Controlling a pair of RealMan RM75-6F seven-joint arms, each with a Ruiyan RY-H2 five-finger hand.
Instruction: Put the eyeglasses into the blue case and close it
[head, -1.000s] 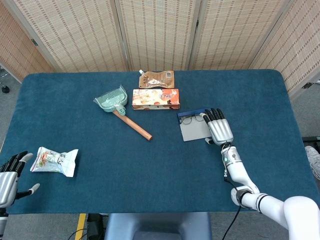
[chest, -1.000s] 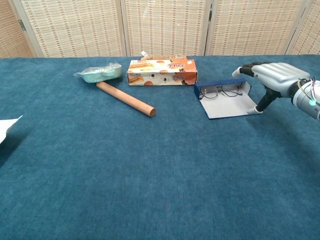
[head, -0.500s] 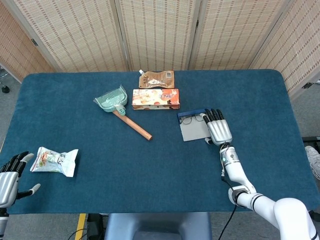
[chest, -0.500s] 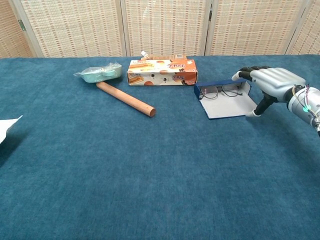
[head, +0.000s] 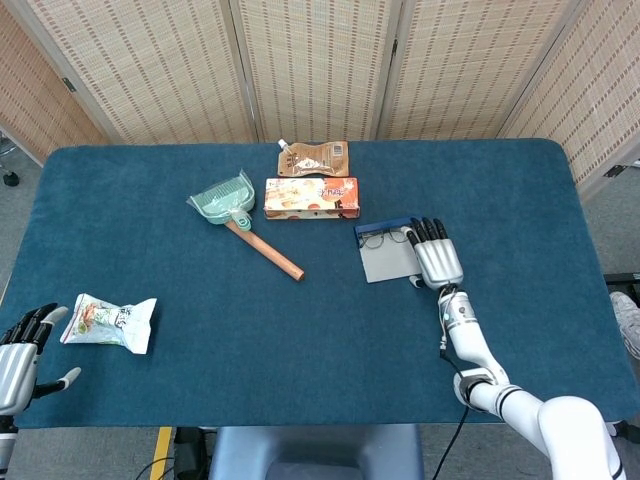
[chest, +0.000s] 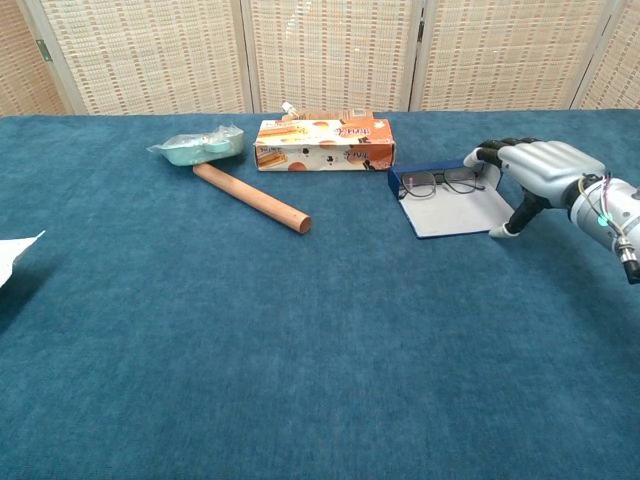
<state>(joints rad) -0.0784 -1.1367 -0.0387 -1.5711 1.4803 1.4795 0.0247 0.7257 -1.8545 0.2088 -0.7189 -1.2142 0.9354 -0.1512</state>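
We see the eyeglasses (chest: 443, 181) lying inside the open blue case (chest: 452, 207) on the table (head: 320, 320). The right robot hand (chest: 535, 168) holds nothing, fingers spread, fingertips at the case's right end; the left robot hand (head: 22, 345) is spread too.

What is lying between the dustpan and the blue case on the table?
The orange box lies between dustpan and blue case; the head view shows it best.

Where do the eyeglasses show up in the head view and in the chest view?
Head view: the eyeglasses lie right of centre, in the open blue case, just left of the right hand.
Chest view: the eyeglasses sit upper right, along the case's back wall.
Shared landmark: the orange box just left of the case.
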